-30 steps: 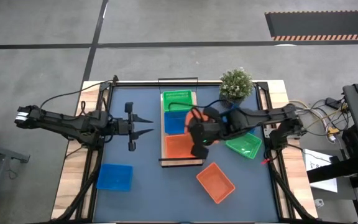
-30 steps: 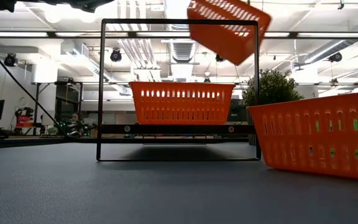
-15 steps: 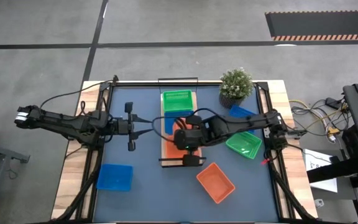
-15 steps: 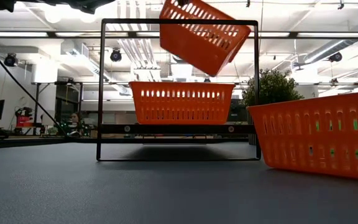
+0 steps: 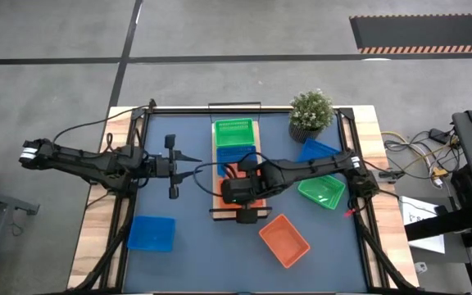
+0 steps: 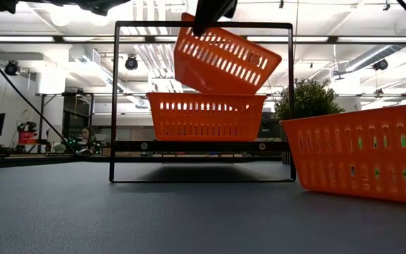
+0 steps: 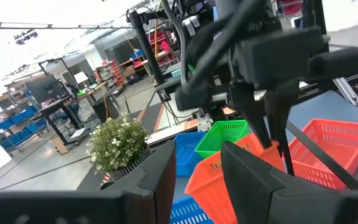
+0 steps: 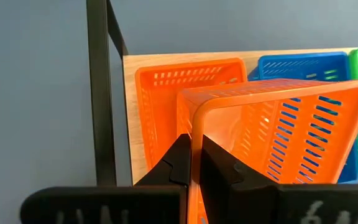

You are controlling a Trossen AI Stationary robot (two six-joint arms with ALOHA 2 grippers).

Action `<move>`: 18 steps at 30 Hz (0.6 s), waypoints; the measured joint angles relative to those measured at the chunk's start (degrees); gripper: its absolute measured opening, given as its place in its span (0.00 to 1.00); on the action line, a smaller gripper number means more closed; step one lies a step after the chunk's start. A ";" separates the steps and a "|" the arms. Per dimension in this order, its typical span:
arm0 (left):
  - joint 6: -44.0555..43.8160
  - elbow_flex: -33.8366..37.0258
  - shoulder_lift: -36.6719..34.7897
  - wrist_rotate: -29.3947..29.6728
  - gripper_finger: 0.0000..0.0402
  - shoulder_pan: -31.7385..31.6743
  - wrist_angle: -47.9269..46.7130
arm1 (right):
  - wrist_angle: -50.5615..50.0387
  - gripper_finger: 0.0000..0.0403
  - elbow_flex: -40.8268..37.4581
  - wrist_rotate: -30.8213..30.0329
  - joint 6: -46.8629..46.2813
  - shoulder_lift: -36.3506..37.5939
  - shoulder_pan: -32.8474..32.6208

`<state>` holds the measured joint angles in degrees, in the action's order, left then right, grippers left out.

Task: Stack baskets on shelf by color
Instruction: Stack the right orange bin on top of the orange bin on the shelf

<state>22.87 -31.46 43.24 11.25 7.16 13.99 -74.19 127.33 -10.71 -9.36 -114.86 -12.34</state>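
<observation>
The light-wood shelf (image 5: 216,182) carries a green basket (image 5: 234,129) at its far end, a blue one (image 5: 233,156) in the middle and an orange one (image 6: 206,116) at its near end. My right gripper (image 5: 240,192) hangs over that near end, shut on a second orange basket (image 6: 220,62). This basket is tilted just above the orange one on the shelf. My left gripper (image 5: 192,165) waits open over the table, left of the shelf. My right gripper pinches the orange basket's wall at its rim (image 8: 196,127), one finger (image 8: 180,163) outside and one (image 8: 222,171) inside. The fingers come from above, pointing down. The basket hangs tilted, and its low edge (image 6: 189,86) reaches the shelf basket's rim; whether they touch, I cannot tell.
Loose on the dark-blue table lie a blue basket (image 5: 151,233) near the left front, an orange one (image 5: 284,240) near the front, and a green one (image 5: 321,191) and a blue one (image 5: 318,151) right of the shelf. A potted plant (image 5: 310,111) stands at the far edge.
My right gripper has carried the orange basket from right of the shelf toward the table's left and near edge, and down. The basket stayed tilted. It came down from above the shelf's black frame to just over the orange basket on the shelf.
</observation>
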 joint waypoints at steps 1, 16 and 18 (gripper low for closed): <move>0.00 0.00 0.00 0.00 0.28 0.00 0.02 | 0.06 0.03 0.00 0.26 -0.01 -0.25 0.00; 0.00 0.00 0.00 0.00 0.28 0.00 0.00 | 1.30 0.10 -0.09 0.32 -2.58 -0.79 1.07; 0.00 0.00 0.00 0.00 0.28 0.00 0.00 | 1.75 0.12 -0.11 0.34 -2.56 -0.79 1.16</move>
<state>22.87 -31.46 43.24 11.25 7.16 14.00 -72.45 127.22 -10.37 -11.92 -115.66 -11.18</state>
